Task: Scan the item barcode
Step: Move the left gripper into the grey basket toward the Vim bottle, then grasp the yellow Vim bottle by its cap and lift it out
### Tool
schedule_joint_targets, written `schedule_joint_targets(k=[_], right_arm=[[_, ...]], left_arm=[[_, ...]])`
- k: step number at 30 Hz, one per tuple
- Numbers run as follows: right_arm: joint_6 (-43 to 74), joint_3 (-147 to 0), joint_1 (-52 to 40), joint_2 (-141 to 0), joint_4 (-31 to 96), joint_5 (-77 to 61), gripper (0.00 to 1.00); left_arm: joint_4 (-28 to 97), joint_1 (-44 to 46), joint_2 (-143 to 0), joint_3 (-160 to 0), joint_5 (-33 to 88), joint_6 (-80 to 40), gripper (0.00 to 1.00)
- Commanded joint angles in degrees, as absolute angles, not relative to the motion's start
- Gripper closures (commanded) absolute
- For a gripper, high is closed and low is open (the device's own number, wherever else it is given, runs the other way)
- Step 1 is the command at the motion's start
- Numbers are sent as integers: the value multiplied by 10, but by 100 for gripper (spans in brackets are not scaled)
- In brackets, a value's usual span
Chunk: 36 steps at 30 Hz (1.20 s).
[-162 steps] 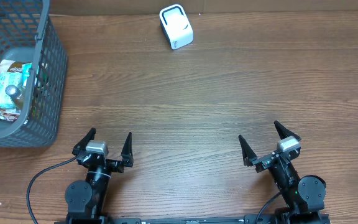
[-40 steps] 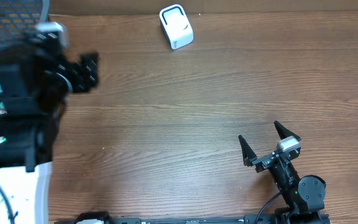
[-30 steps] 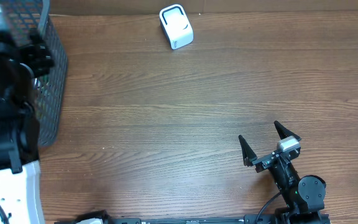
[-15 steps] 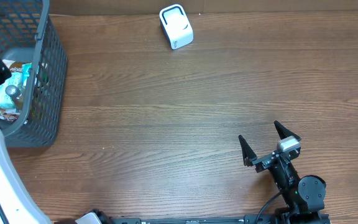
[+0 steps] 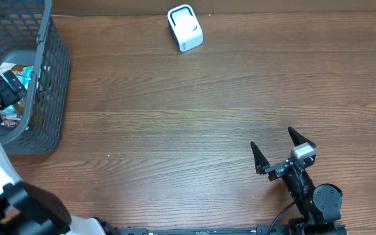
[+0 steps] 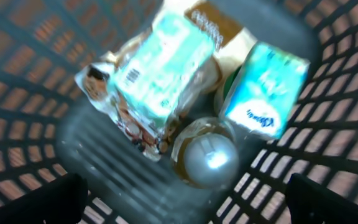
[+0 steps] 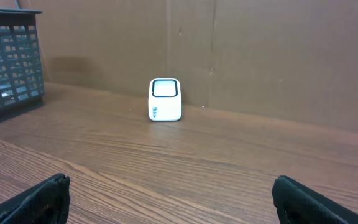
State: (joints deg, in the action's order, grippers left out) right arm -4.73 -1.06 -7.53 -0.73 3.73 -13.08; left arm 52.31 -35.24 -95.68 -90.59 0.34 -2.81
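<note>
Status: nothing scanned yet, you're at the pick stage.

Right gripper (image 5: 271,138) sits at the near edge of the bench (image 5: 175,130), jaws spread wide, empty, aimed across bare wood.

Left gripper (image 6: 186,186) is further out on the left side, above the grey basket (image 5: 49,59). Wrist view puts its fingers (image 6: 39,200) at the frame's bottom corners, wide apart with nothing between them, so it's open and holding nothing.

Under it in the basket:
- teal packet (image 6: 160,62) on top, with a pale printed patch facing up
- teal tissue pack (image 6: 265,87) beside it, against the wall
- silver-lidded jar (image 6: 207,155) just beside both

The wrist picture is blurred, so I can't tell you whether that patch is the barcode.

Farthest out, the white scanner (image 5: 185,27) stands at the back edge, well apart from the basket. Its window shows in the right wrist view.

My read of what's left: close on one item, lift it clear of the basket, carry it to the scanner, present the barcode to the window. None of that is done.
</note>
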Motion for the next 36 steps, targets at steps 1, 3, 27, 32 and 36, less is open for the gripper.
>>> schedule_joint_targets(k=[1,3,27,32,36], right_arm=[[-50,-4,-73,-2,36,-125,0],[-50,-4,-73,-2,35,-125,0],[-50,-4,-73,-2,35,-125,0],[-50,-4,-73,-2,35,-125,0],[-50,-4,-73,-2,36,-125,0]], left_arm=[[534,-352,-1001,-912,11,-22,0],[534,-352,-1018,-912,11,-22,0],[521,-352,-1065,-911,26,-17,32],[514,-352,-1070,-900,26,-17,40],[511,-352,-1075,-900,26,-17,59]])
